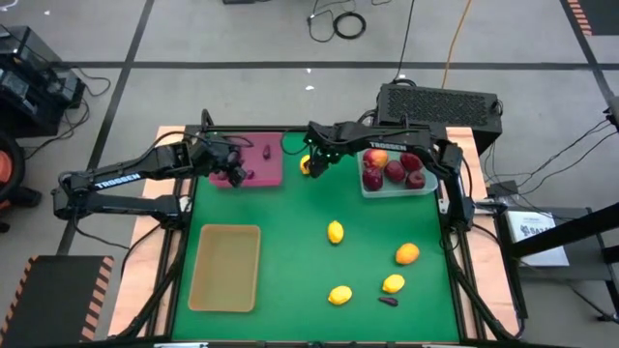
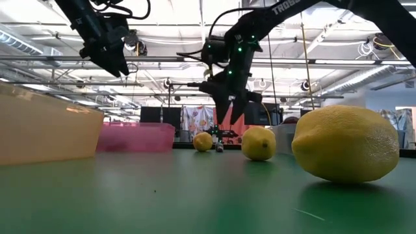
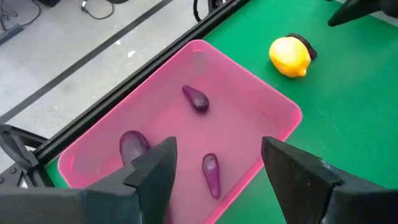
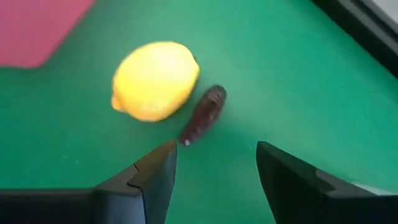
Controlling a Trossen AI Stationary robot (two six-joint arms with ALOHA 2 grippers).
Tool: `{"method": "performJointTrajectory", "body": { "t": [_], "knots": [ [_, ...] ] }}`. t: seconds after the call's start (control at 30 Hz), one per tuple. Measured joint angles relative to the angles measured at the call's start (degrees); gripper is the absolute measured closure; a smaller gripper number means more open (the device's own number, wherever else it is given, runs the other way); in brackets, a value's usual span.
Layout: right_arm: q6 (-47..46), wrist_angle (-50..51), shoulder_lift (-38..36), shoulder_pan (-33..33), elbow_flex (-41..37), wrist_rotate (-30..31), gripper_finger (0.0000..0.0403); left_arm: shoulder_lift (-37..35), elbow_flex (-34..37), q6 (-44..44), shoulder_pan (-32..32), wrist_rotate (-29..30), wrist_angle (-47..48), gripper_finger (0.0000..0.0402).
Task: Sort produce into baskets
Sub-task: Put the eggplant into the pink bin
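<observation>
We see the right gripper [image 4: 211, 171], fingers spread and empty, above a lemon [image 4: 155, 79] touching a purple vegetable [image 4: 204, 114]. The left gripper [image 3: 214, 171], spread, hangs over the maroon basket [image 3: 273, 102] at upper left of the high view.

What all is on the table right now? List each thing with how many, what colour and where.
Maroon basket: one, pink-maroon, far left of the mat.
Purple vegetables in it: three, dark purple.
Clear basket: one, pale clear, far right.
Apples: about five, red, in the clear basket.
Tan basket: one, tan-yellow, near left.
Lemons: four, yellow; three loose mid and near mat, one between the far baskets.
Orange fruit: one, right of centre.
Loose purple vegetables: two; one beside the far lemon, one at the near edge.
Left gripper: open, above the maroon basket.
Right gripper: open, above the far lemon.
</observation>
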State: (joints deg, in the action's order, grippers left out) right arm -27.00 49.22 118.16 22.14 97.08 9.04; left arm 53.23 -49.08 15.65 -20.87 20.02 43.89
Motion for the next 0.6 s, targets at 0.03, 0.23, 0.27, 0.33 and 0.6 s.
{"method": "performJointTrajectory", "body": {
  "t": [0.03, 0.23, 0.27, 0.33, 0.6],
  "knots": [
    [-0.42, 0.07, 0.37, 0.04, -0.02, 0.02, 0.0192, 0.0, 0.0, 0.19, 0.0, 0.0, 0.02, 0.0159],
    [-2.14, -2.16, 3.1, 0.3, -0.09, -0.22, 0.018, 0.02, 0.0, 0.55, -0.01, -0.55, 0.34, 0.0159],
    [-2.32, -2.38, 3.62, 0.3, -0.09, -0.22, 0.0177, 0.02, 0.0, 0.55, 0.03, -0.7, 0.37, 0.0159],
    [-2.36, -2.09, 4.63, 0.3, -0.09, -0.3, 0.017, 0.0, 0.0, 1.35, 0.08, -1.04, 0.52, 0.0159],
    [-2.34, -3.29, 6.85, 0.28, -0.11, -3.16, 0.0159, 0.02, 0.0, 2.07, 0.16, -1.09, 0.75, 0.0159]
  ]
}}
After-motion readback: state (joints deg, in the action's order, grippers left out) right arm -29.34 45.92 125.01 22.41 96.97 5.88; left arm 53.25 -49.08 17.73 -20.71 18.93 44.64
